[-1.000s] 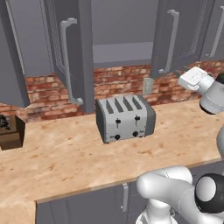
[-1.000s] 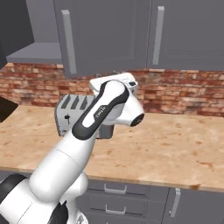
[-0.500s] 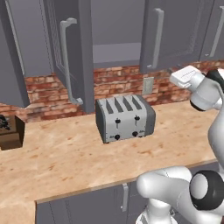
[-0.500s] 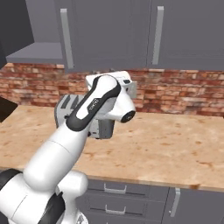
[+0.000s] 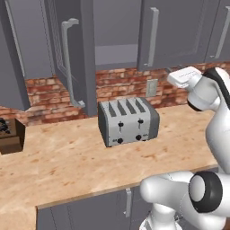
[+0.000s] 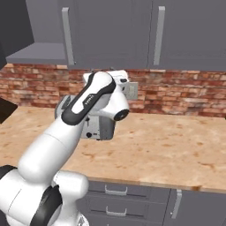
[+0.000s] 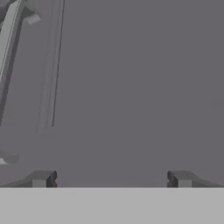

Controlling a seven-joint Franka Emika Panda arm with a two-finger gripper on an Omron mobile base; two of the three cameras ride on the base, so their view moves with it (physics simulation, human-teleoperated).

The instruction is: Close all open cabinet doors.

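Note:
Two slate-grey cabinet doors stand swung out over the counter: one (image 5: pixel 81 54) left of the toaster with its silver bar handle (image 5: pixel 67 63) facing me, another (image 5: pixel 11 54) at the far left. Between them and the right-hand door the open shelf space (image 5: pixel 117 31) shows. The right-hand door (image 5: pixel 175 31) lies about flush with its neighbours, and my gripper (image 5: pixel 174 76) is right at its lower edge. In the hand view that door's face (image 7: pixel 131 87) is very close, its handle (image 7: pixel 8 39) at upper left. My gripper (image 7: pixel 111 179) is open, with nothing between the fingertips (image 7: pixel 41 178).
A silver four-slot toaster (image 5: pixel 128 121) stands on the wooden counter (image 5: pixel 67 166) against the brick wall, with a wall outlet (image 5: pixel 152 87) behind it. A dark wooden box (image 5: pixel 9 134) sits at the counter's left end. My arm (image 6: pixel 84 110) crosses in front of the toaster (image 6: pixel 95 128).
The right-hand door has swung leftward toward its frame over the last second, and my hand has followed it to the left. The toaster and counter hold still.

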